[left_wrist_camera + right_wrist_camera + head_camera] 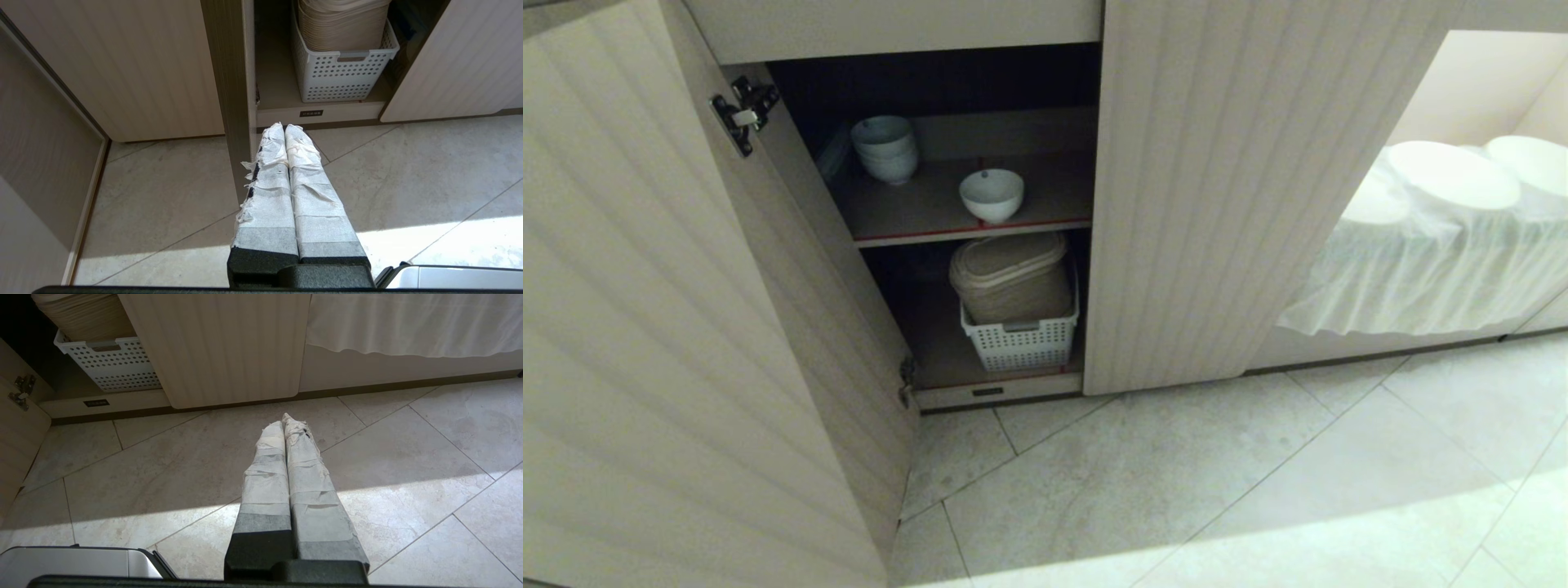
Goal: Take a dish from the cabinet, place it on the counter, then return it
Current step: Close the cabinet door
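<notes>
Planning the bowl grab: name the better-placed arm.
Left, probably. The left gripper hangs shut before the open cabinet holding the bowl; the right gripper, shut, faces the closed door.

No legible text in my views. Small dark label (311,113) on cabinet (318,115) base rail: unreadable.

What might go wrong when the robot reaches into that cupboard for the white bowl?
The bowl sits near the shelf's front edge; a nudge might tip it onto the tiled floor. The stacked bowls behind it could get knocked. The open door and closed door leave a narrow gap an arm might clip. Both the left gripper and right gripper are shut.
</notes>
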You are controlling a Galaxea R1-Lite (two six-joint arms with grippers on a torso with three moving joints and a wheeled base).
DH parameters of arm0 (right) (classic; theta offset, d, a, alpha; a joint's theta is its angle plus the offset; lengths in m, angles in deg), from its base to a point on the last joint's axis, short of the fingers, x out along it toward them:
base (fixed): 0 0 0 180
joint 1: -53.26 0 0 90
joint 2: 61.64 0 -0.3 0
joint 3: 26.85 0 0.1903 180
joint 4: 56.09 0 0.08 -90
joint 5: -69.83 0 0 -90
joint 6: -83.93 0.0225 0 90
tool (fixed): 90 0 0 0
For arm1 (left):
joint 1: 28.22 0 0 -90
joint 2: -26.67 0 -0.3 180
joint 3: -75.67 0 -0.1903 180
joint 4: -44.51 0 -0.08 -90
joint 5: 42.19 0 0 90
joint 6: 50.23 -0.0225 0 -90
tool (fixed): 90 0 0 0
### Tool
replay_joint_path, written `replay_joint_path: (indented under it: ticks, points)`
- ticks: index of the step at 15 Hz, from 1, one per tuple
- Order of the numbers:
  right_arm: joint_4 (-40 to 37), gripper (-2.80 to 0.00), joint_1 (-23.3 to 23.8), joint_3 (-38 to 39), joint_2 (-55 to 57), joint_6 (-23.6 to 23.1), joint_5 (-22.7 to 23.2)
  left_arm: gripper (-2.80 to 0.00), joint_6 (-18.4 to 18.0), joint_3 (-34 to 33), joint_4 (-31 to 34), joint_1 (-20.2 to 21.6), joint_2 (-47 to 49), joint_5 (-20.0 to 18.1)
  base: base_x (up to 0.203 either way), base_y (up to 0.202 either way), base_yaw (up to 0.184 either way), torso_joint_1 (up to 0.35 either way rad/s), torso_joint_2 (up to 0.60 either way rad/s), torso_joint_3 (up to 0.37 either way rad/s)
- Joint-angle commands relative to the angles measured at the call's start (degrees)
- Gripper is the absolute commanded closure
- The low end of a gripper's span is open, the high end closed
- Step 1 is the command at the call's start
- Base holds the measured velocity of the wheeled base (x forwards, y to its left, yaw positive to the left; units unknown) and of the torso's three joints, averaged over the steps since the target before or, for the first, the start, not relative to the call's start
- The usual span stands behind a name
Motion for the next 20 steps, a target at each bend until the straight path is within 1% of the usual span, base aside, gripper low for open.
replay_joint_path:
  ticks: [1,11,16,17,18,19,20]
  points:
    - [0.0,0.00,0.0,0.0,0.0,0.0,0.0,0.00,0.0,0.0,0.0,0.0,0.0,0.0,0.000,0.000,0.000,0.000,0.00,0.000]
    - [0.0,0.00,0.0,0.0,0.0,0.0,0.0,0.00,-0.5,0.0,0.1,0.0,0.0,0.1,0.000,0.000,0.000,0.000,0.00,0.000]
    - [0.0,0.00,0.0,0.0,0.0,0.0,0.0,0.00,-0.3,0.1,-0.3,0.1,0.0,0.9,0.000,0.000,0.000,0.000,0.00,0.000]
    - [0.0,0.00,0.0,0.0,0.0,0.0,0.0,0.00,-1.3,0.2,-2.8,0.1,0.0,1.2,0.000,0.000,0.000,0.000,0.00,0.000]
    - [0.0,0.00,0.0,0.0,0.0,0.0,0.0,0.00,-3.6,0.2,-6.7,0.1,0.0,1.9,0.000,0.000,0.000,0.000,0.00,0.000]
    - [0.0,0.00,-0.1,0.0,0.0,0.0,0.0,0.00,-5.3,0.1,-9.6,0.0,0.0,3.2,0.000,0.000,0.000,0.000,0.00,0.000]
    - [0.0,0.00,-0.1,0.0,0.1,0.0,0.0,0.00,-6.0,0.1,-11.1,0.0,0.0,5.6,0.000,0.000,0.000,0.000,0.00,0.000]
